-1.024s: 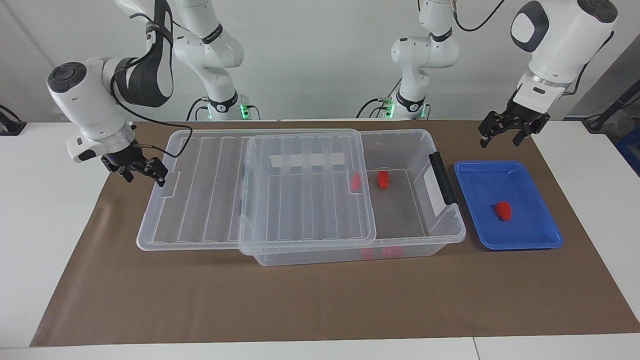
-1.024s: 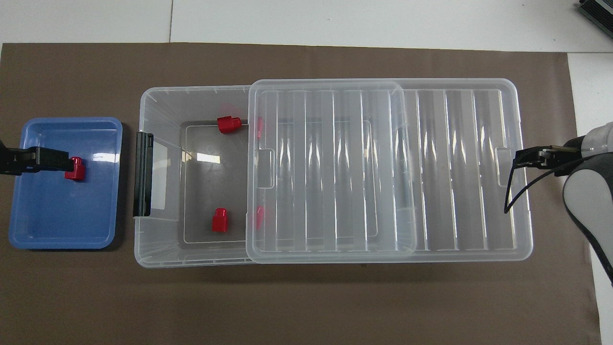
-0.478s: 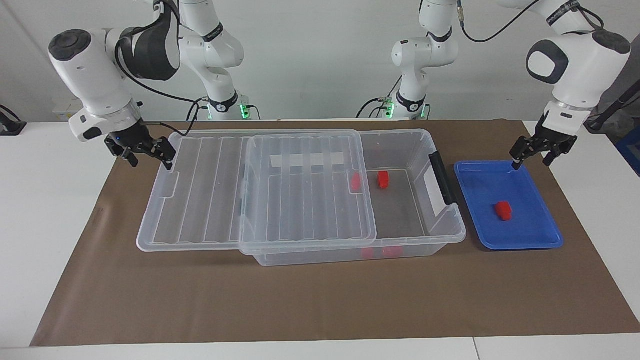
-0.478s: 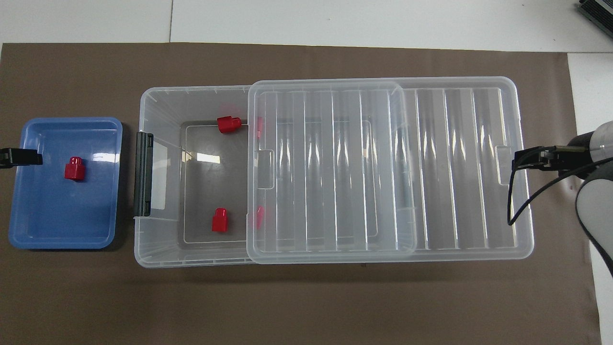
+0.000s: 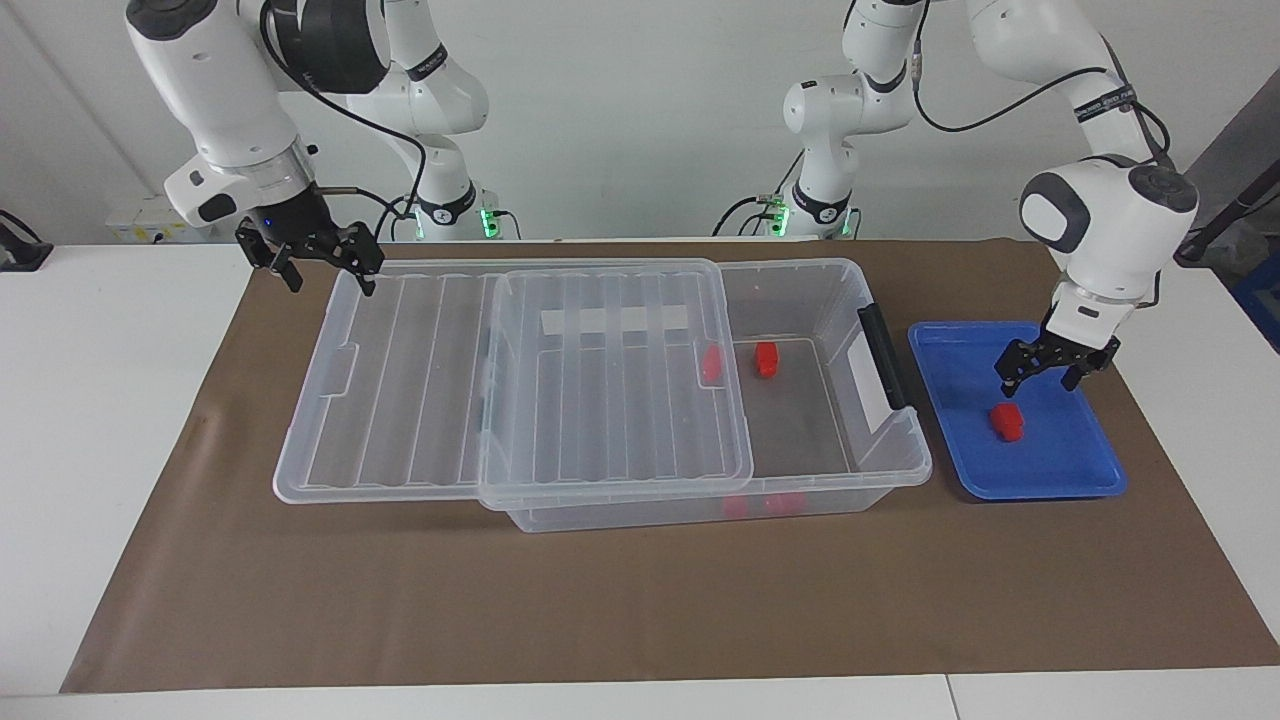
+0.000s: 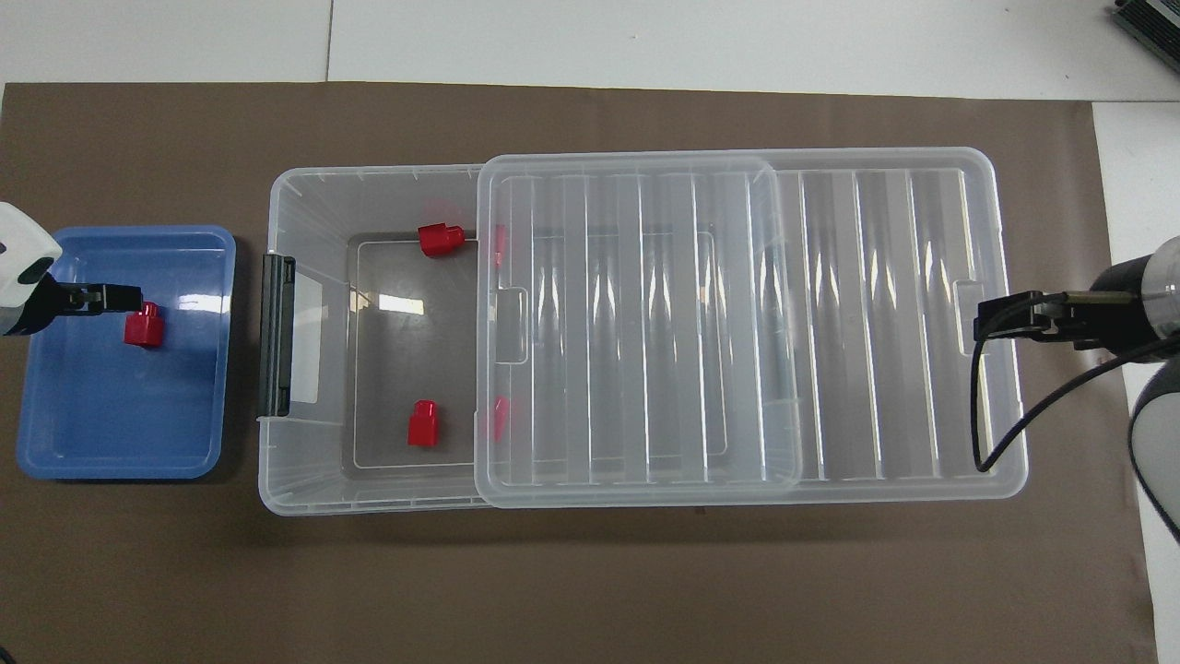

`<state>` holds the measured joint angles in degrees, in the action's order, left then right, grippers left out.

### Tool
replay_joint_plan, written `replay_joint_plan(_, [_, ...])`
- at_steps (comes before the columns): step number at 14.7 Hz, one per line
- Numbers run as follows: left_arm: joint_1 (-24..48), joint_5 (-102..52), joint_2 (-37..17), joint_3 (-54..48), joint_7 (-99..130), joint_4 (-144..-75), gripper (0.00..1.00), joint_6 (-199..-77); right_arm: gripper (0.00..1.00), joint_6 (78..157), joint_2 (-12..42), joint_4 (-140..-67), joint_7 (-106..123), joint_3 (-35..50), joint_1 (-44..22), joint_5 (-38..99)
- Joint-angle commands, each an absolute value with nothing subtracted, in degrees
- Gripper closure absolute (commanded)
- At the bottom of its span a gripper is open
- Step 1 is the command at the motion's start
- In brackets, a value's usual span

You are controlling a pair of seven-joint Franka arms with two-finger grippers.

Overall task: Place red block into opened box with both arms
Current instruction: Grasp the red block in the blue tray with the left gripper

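A red block [image 5: 1007,421] [image 6: 144,327] lies in the blue tray [image 5: 1085,470] [image 6: 111,433]. My left gripper [image 5: 1040,379] [image 6: 116,297] hangs open low over the tray, just above that block, with nothing between its fingers. The clear box [image 5: 900,462] [image 6: 304,480] stands beside the tray with its end toward the left arm uncovered. Its ribbed lid [image 5: 600,400] [image 6: 636,323] is slid toward the right arm's end. My right gripper [image 5: 331,276] [image 6: 988,318] is open and raised over the lid's overhanging end.
Two more red blocks [image 5: 766,358] [image 6: 423,423] [image 6: 439,239] lie on the uncovered floor of the box. A black handle [image 5: 886,356] [image 6: 276,334] runs along the box's end next to the tray. Brown paper [image 5: 640,600] covers the table.
My left gripper has swung over the tray and come down close above the red block. My right gripper has risen from the lid's end and drawn toward the middle of the box. Both stay open.
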<state>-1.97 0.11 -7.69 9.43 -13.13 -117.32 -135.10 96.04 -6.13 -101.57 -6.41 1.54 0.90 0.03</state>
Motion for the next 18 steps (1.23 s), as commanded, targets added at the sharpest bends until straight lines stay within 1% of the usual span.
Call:
replay_joint_plan(1, [-4.8, 0.9, -11.3, 9.3, -16.3, -117.9, 0.0, -140.1, 0.0, 92.7, -4.5, -97.0, -7.6, 2.4, 1.1, -0.4])
replay_joint_plan(3, [-5.4, 0.9, -13.0, 9.3, -18.3, -117.7, 0.0, -141.7, 0.0, 91.4, -2.6, -93.4, -8.2, 2.7, -0.2, -1.0])
replay_joint_plan(5, [-5.3, 0.9, -14.1, 9.3, -18.3, -117.9, 0.0, -142.8, 0.0, 89.8, -2.0, -91.2, -8.3, 2.7, -0.5, -2.5])
replay_joint_plan(7, [-5.2, 0.9, -14.2, 9.3, -18.1, -118.3, 0.0, -143.8, 0.0, 87.6, -0.4, -87.8, -10.4, 2.7, -1.2, -2.1])
replay_joint_plan(11, [-4.6, 0.9, -14.2, 9.2, -17.7, -118.6, 0.0, -143.9, 0.0, 86.1, 0.6, -85.3, -10.7, 2.8, -0.8, -1.1])
replay_joint_plan(15, [-4.6, 0.9, -13.9, 9.2, -17.5, -122.0, 0.0, -147.4, 0.0, 86.1, -0.3, -88.1, -10.4, 2.5, 1.3, -1.2])
replay_joint_plan(18, [-4.6, 0.9, -14.0, 9.2, -17.4, -122.0, 0.0, -147.2, 0.0, 86.1, -0.4, -88.4, -10.5, 2.5, 1.8, -1.7])
